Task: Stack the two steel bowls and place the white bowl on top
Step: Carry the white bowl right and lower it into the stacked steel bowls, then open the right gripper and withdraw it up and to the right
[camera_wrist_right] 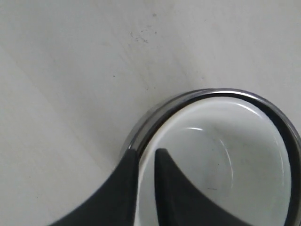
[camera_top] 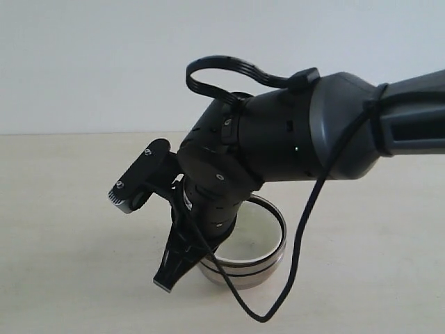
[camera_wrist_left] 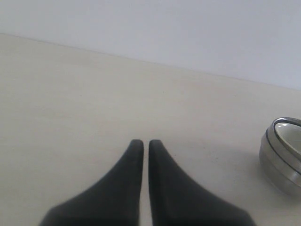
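White bowl (camera_wrist_right: 221, 150): glossy, smooth, round, nested in the steel bowls (camera_top: 259, 270), mirror-shiny stack on the pale matte counter (camera_top: 69, 209). Right tool (camera_wrist_right: 146, 153): black, tapered, straddling the rim, one side inside, one outside; can't tell if actually squeezing. Left tool (camera_wrist_left: 142, 142): clenched, tips nearly touching, nothing between, apart from the stack.

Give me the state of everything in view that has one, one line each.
steel bowls: upright, stacked one inside the other.
white bowl: upright, empty, seated in the steel bowls.
right gripper: shut on the white bowl's rim, one finger inside it.
left gripper: shut, empty, apart from the bowls.
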`<action>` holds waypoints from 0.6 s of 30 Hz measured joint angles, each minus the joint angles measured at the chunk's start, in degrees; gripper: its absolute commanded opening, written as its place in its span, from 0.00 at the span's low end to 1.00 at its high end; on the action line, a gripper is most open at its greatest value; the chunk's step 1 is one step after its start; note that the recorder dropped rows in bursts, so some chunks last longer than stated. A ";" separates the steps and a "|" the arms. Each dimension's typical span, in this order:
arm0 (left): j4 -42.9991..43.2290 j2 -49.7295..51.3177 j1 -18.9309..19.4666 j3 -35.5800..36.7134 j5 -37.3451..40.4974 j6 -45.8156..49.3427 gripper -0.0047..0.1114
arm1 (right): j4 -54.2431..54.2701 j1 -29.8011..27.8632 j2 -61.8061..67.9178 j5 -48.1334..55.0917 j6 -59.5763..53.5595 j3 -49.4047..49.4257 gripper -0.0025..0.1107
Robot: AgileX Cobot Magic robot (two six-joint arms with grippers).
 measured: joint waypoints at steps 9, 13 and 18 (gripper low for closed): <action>0.00 0.00 0.00 0.00 0.00 0.00 0.07 | -6.93 -0.50 -2.40 2.53 4.69 0.00 0.11; 0.00 0.00 0.00 0.00 0.00 0.00 0.07 | -6.70 -0.59 -2.49 1.22 4.58 1.51 0.11; 0.00 0.00 0.00 0.00 0.00 0.00 0.07 | -6.35 -0.59 -2.49 -1.59 4.71 4.28 0.11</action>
